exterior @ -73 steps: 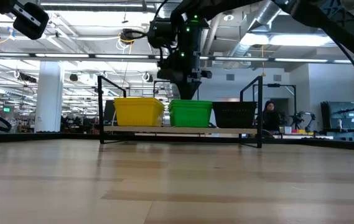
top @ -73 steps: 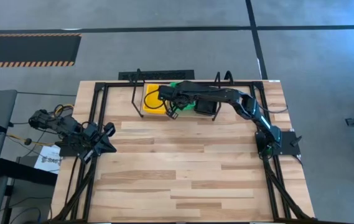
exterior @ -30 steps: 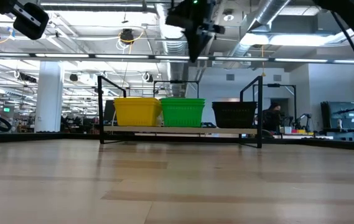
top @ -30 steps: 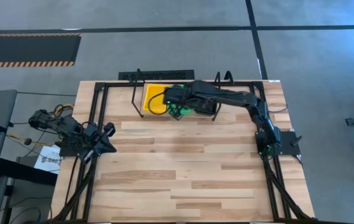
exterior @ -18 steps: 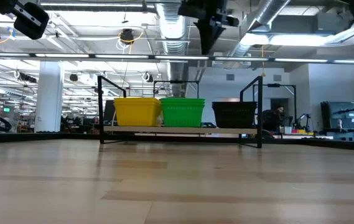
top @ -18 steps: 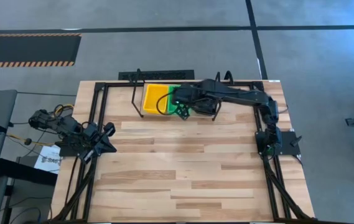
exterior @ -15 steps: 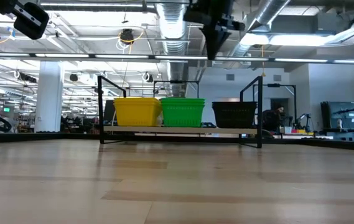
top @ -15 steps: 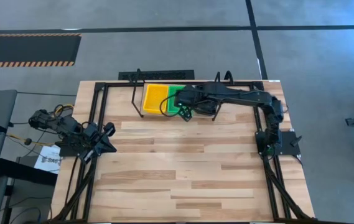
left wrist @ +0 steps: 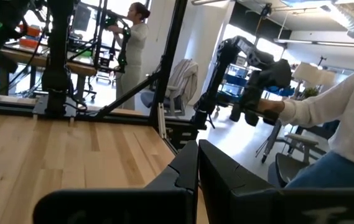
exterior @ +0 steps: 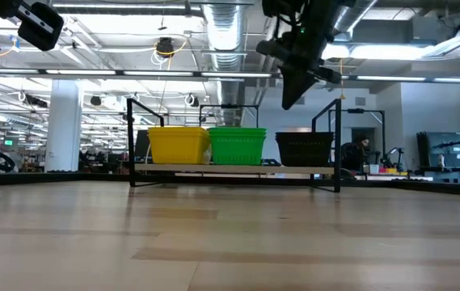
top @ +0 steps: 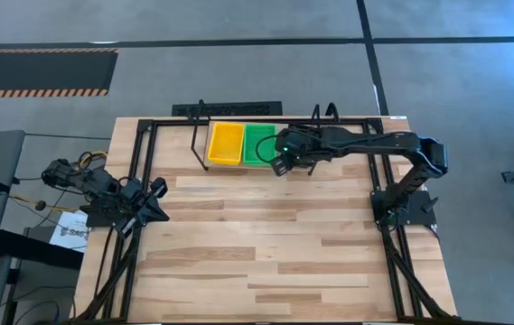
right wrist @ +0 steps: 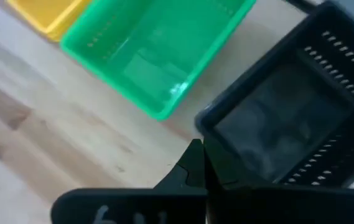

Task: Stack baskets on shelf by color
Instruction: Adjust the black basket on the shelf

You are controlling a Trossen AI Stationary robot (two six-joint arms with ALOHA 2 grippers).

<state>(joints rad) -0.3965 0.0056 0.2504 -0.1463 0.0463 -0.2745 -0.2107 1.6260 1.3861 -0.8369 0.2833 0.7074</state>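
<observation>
The high camera looked straight down on the whole table (top: 257, 244). The low one sat at tabletop height, facing level toward the shelf (exterior: 234, 168), which both shared. The right wrist camera hung close above the green basket (right wrist: 158, 53); the left wrist camera apparently faced the room beyond.

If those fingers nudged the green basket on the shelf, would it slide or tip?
Probably slide: the green basket looks low and wide, so tipping seems unlikely. Its thin perforated plastic walls suggest it is light. It sits against the yellow basket, which might shift too.
</observation>
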